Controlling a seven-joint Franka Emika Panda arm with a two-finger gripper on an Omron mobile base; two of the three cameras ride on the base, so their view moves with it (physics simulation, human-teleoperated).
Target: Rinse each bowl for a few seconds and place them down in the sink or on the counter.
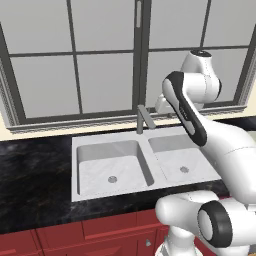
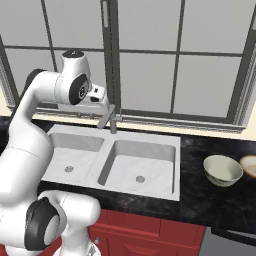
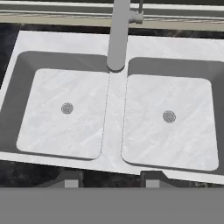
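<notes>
Two pale beige bowls stand on the black counter (image 2: 210, 200) right of the sink (image 2: 150, 138): one whole bowl (image 2: 223, 170) and a second bowl (image 2: 249, 166) cut by the frame's edge. My gripper (image 2: 98, 97) hovers high over the sink's middle, just left of the grey faucet (image 2: 113, 119), far from both bowls. In the hand view the gripper (image 3: 111, 180) looks straight down on both basins of the sink (image 3: 114, 131); its fingertips (image 3: 72, 179) stand apart with nothing between them. The faucet spout (image 3: 118, 39) ends above the divider.
A large window with dark frames (image 1: 142, 55) rises right behind the sink (image 1: 100, 143). Black counter (image 1: 35, 170) stretches left of the basins. Red cabinet fronts (image 1: 100, 230) run below. My own forearm (image 1: 187, 115) crosses over the right basin.
</notes>
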